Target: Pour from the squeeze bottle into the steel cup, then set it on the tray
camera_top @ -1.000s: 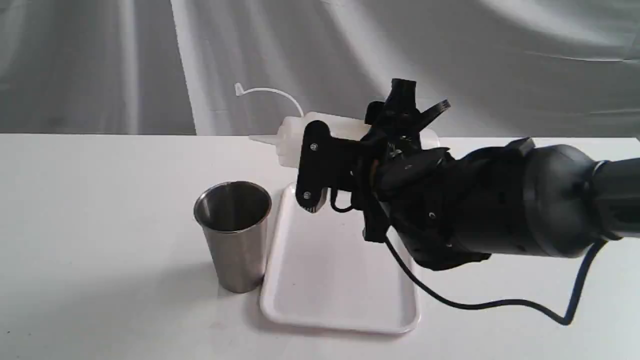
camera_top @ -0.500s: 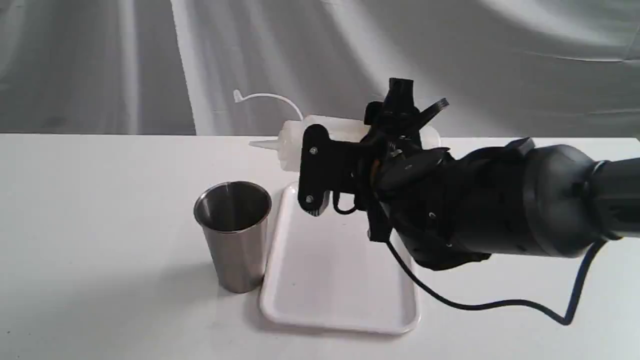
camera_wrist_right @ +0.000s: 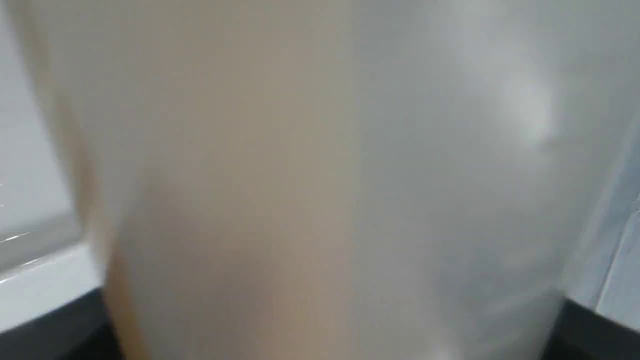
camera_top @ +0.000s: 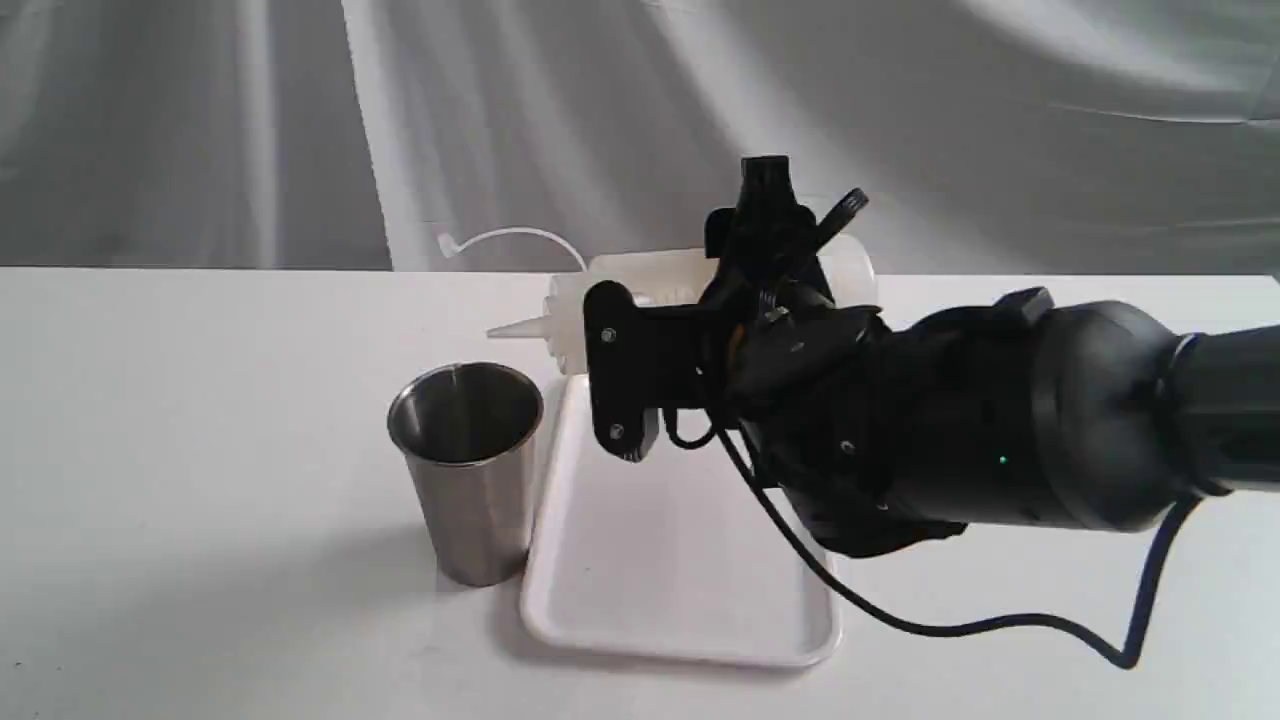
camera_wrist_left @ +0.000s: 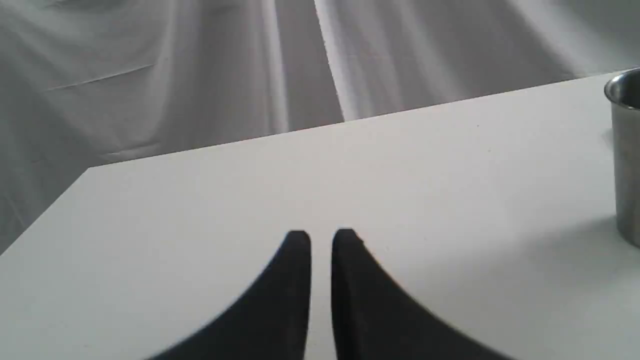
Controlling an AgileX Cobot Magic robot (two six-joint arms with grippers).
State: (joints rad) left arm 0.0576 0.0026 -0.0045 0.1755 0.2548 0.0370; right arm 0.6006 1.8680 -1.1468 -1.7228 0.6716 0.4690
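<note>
While the white table (camera_top: pixel 200 420) fills the scene in front of a grey draped cloth (camera_top: pixel 700 100), the tray (camera_top: pixel 680 560) lies flat on it and serves as the reference for everything else. The black right arm (camera_top: pixel 1000 440) reaches in from the tray's right side and hangs above its far half, with a dark cable (camera_top: pixel 950 628) looping down past the tray's right edge.

The right gripper (camera_top: pixel 615 350) is clamped across the body of the squeeze bottle (camera_top: pixel 650 275), with one black finger plate covering the bottle's near side. The bottle is in the air over the tray's far end. It lies roughly on its side, clear of the tray surface. In the right wrist view the bottle (camera_wrist_right: pixel 320 175) fills the picture, blurred, with a tan tint showing through its wall.

The steel cup (camera_top: pixel 470 490) stands upright on the table just beside the tray's left edge; I cannot tell whether it touches the rim.

The left gripper (camera_wrist_left: pixel 321 240) is held well above bare table, beyond the cup (camera_wrist_left: pixel 627 165) on the side away from the tray. Its two dark fingers are drawn almost together with only a thin slit between them, and it holds nothing.

The bottle's cone nozzle (camera_top: pixel 515 328) points past the tray's left far corner, above and slightly behind the cup's mouth. Its thin cap strap (camera_top: pixel 510 235) arches upward.
</note>
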